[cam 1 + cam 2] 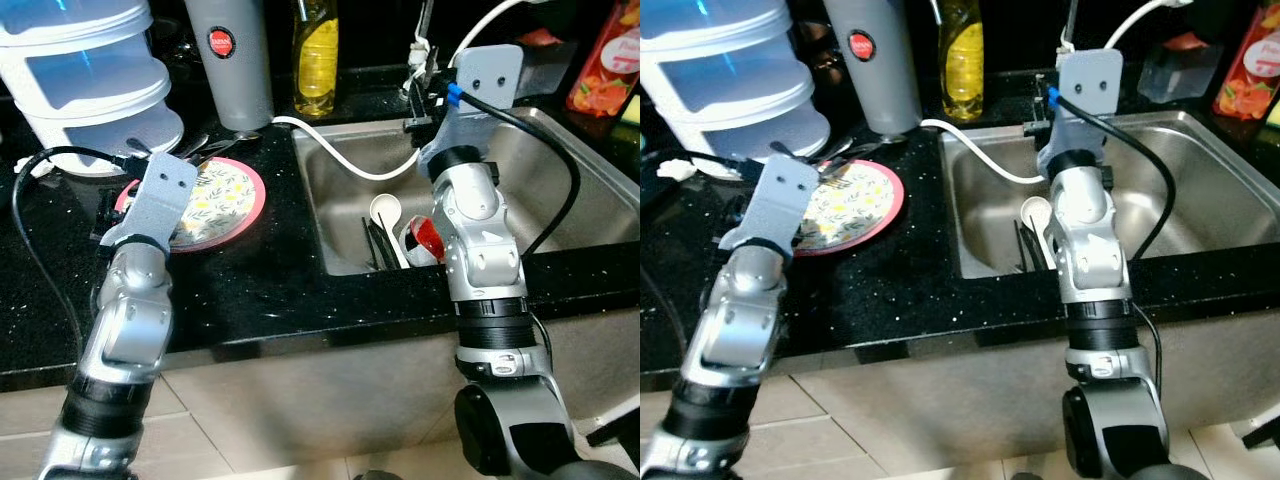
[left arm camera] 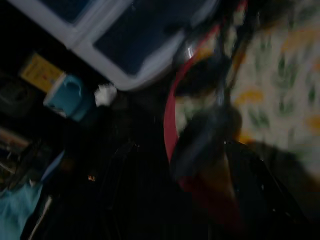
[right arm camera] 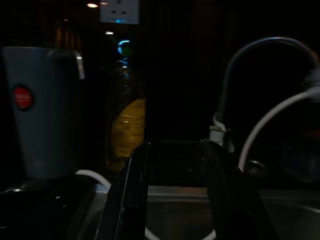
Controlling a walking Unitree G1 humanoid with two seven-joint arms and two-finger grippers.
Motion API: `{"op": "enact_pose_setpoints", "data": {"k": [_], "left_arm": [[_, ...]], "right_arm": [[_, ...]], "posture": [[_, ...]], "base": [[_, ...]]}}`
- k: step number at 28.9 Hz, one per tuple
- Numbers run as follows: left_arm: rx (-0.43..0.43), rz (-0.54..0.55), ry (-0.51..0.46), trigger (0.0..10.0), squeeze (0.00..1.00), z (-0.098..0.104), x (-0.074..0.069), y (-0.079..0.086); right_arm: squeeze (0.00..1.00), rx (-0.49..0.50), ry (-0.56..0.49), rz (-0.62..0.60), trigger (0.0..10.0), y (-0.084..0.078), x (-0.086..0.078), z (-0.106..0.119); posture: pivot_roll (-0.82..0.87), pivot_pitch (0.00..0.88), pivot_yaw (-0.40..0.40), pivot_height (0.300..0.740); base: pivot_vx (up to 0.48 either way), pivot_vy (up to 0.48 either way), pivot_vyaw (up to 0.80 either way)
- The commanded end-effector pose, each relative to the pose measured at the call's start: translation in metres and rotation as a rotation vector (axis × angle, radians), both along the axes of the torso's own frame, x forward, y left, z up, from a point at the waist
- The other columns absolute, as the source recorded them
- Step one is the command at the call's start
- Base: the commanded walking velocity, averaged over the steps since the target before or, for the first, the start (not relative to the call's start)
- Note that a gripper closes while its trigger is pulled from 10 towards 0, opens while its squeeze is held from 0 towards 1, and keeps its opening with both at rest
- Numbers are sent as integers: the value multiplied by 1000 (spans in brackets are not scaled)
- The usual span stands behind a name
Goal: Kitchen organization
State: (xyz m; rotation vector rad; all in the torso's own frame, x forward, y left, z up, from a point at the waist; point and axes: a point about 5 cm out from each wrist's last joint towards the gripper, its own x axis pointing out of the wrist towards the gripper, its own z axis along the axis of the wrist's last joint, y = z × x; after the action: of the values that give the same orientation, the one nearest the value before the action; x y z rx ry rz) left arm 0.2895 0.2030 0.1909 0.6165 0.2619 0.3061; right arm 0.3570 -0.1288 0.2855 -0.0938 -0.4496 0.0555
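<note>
Standing at a black speckled counter (image 1: 250,290) with a steel sink (image 1: 560,170) set into its right half. Left gripper (image 2: 200,165) hovering low over the near-left rim of a floral plate with a red edge (image 1: 225,205), lying on the counter just left of the sink; fingers too dark and blurred to tell whether apart or together. Some cutlery (image 1: 205,148) resting at the plate's far edge. Right gripper (image 3: 172,185) hanging above the sink's far-left part, pointing toward the back wall, its two black fingers (image 3: 127,195) held apart with nothing between them. Lying in the sink's near-left corner: a white spoon (image 1: 385,215), dark utensils (image 1: 375,245) and something red (image 1: 428,238). A white hose (image 1: 340,150) trailing from the counter into the sink. Standing along the far side: a grey jug (image 1: 230,60), a yellow soap bottle (image 1: 316,55), a curved tap (image 3: 260,55), and stacked white containers (image 1: 90,80) at far left.
</note>
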Motion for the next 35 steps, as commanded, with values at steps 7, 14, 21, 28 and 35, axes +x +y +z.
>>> {"op": "enact_pose_setpoints", "data": {"k": [7,14,21,28,35], "left_arm": [[159,-80,217,10000,0,-9,-14,28],[243,-227,385,7490,0,-11,-12,45],[282,-319,447,5804,0,-7,7,51],[304,-317,502,4941,0,-6,26,66],[341,-291,569,0,0,-13,32,78]], "right_arm": [[0,-2,1,22,10000,3,2,0],[0,4,-9,4,10000,0,4,2],[0,1,-18,-9,10000,-4,5,5],[0,0,-28,-22,10000,-6,5,7],[0,-3,-31,-29,10000,-8,4,7]], "posture": [[109,15,17,740],[108,19,28,740],[92,13,31,740],[80,11,38,740],[69,13,38,740]], "base": [[0,0,0],[0,0,0],[0,0,0],[0,0,0],[0,0,0]]}}
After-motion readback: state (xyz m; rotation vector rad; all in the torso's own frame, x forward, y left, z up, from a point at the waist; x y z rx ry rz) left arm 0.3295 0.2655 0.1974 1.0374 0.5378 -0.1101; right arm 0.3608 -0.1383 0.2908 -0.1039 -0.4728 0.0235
